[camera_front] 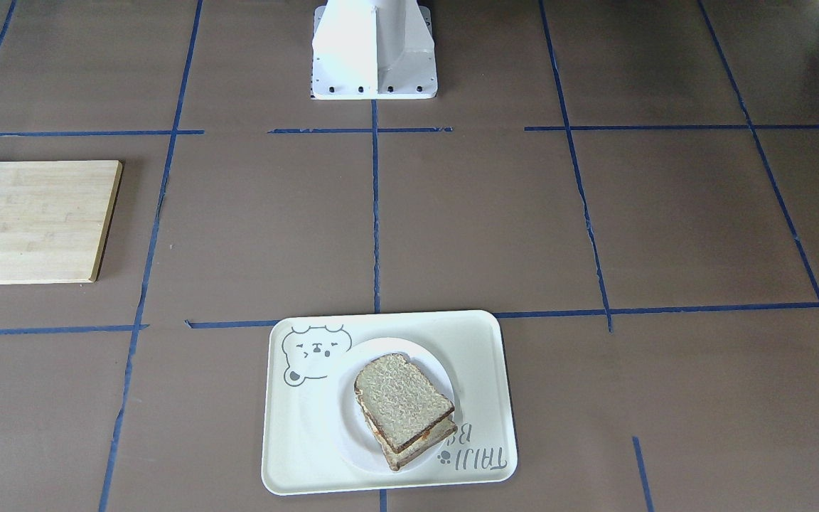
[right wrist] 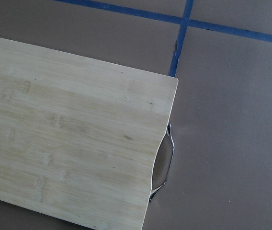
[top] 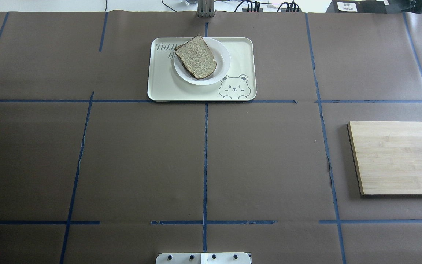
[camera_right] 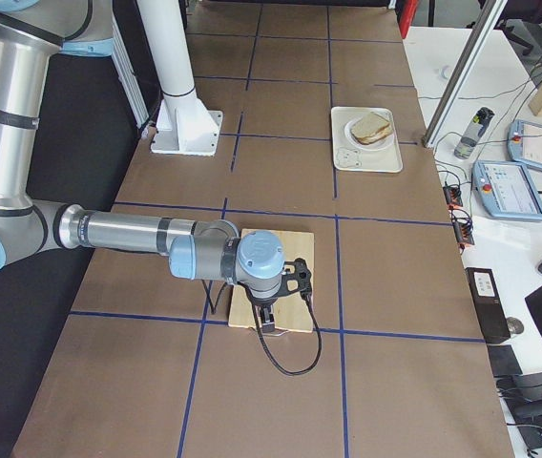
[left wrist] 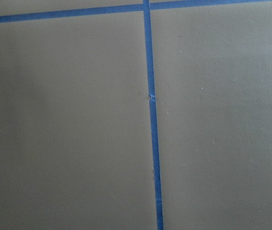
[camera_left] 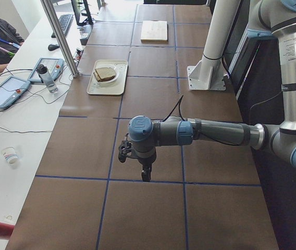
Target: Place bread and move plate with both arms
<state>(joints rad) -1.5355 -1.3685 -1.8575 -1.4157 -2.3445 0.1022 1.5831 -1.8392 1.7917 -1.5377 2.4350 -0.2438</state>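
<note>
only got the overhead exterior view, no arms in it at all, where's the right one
Observer: In the exterior right view the right end effector hangs, pointing down, above the rectangular light wooden board, at the end your frame cuts off. I cannot tell whether it is open or shut.

Operator: ok, and i see one slice on the plate, is that all

Observer: No. The exterior front-facing view shows the plain pale brown wholemeal bread slice lying on a second slice whose edge shows beneath it. Both sit on the small round white plate, which is on the rectangular cream tray with a bear drawing.
</note>
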